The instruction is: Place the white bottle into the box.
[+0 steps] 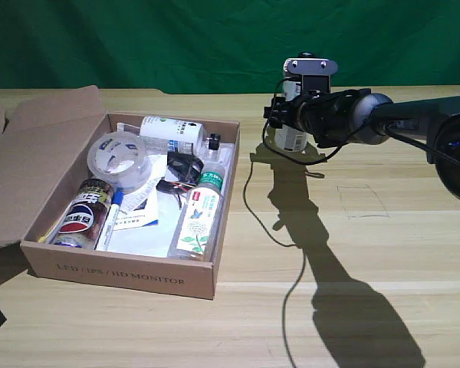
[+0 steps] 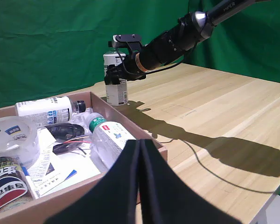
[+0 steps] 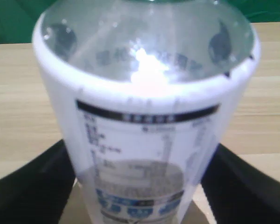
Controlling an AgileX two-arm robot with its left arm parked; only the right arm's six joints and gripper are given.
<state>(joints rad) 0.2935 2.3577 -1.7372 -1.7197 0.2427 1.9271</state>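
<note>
While the box (image 1: pixel 123 272) sits nearest in the exterior view, toward that view's left with its flap lid folded open, its inside is crowded. A slim clear bottle with a green cap (image 1: pixel 199 218) lies along the wall on the exterior view's right, a cola can (image 1: pixel 83 216) and a blue pen (image 1: pixel 110 218) lie toward the left, and a roll of clear tape (image 1: pixel 119 159) rests further back. A smaller white bottle (image 1: pixel 172 133) lies against the far wall.

Beyond the box, on the wooden table (image 1: pixel 383 230), the white bottle (image 1: pixel 291 134) stands upright, just beside the box's far corner on the exterior view's right. The right gripper (image 1: pixel 287 115) reaches it from that side; in the right wrist view its dark fingers (image 3: pixel 30 182) flank the bottle (image 3: pixel 144 140), pressed against its sides.
</note>
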